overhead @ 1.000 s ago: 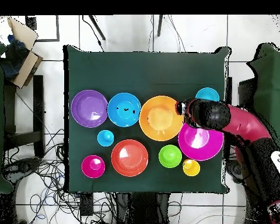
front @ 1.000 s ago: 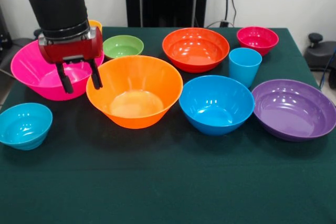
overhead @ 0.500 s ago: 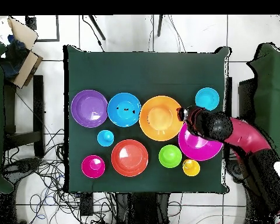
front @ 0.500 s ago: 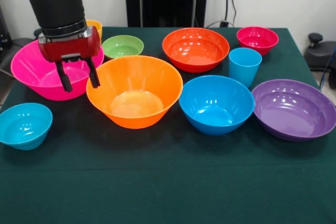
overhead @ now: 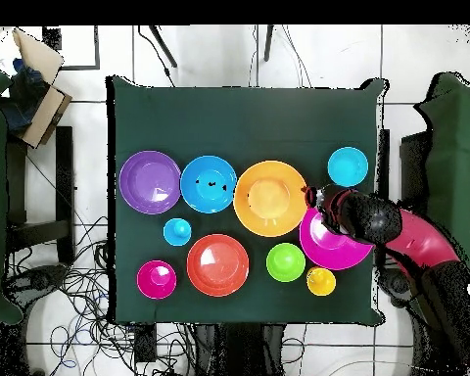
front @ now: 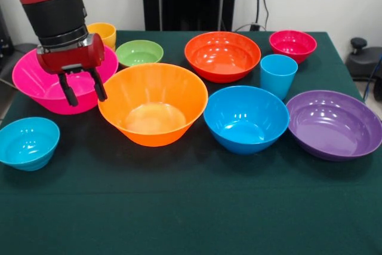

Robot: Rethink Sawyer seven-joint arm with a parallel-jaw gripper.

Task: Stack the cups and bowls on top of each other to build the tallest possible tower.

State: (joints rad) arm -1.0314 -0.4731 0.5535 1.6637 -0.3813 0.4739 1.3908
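Evidently nothing had been stacked yet: every bowl and cup stood apart on the green table (front: 191,207), so the tower was not begun. The pincer (front: 78,86) hung open and empty, its two black fingers (front: 64,89) spread over the large pink bowl (front: 36,85), on the side nearest the large orange bowl (front: 153,103). I judged it was lining up on that pink rim, since the two big bowls stood just beside each other and made natural base pieces.

Overhead, the orange bowl (overhead: 269,197) sat at the centre, with the blue bowl (overhead: 209,183) and purple bowl (overhead: 150,181) in a row toward nine o'clock. The red-orange bowl (overhead: 217,264) lay at seven o'clock, the light blue cup (overhead: 177,231) at eight, the magenta bowl (overhead: 157,279) beyond it. The green bowl (overhead: 285,261) and yellow-orange cup (overhead: 320,281) lay toward five o'clock, the teal bowl (overhead: 348,165) at two o'clock.

Room was tight: the pink bowl's rim possibly touched the orange one, though the arm hid that spot. The whole twelve o'clock quarter of the table lay bare, offering free space for swinging.
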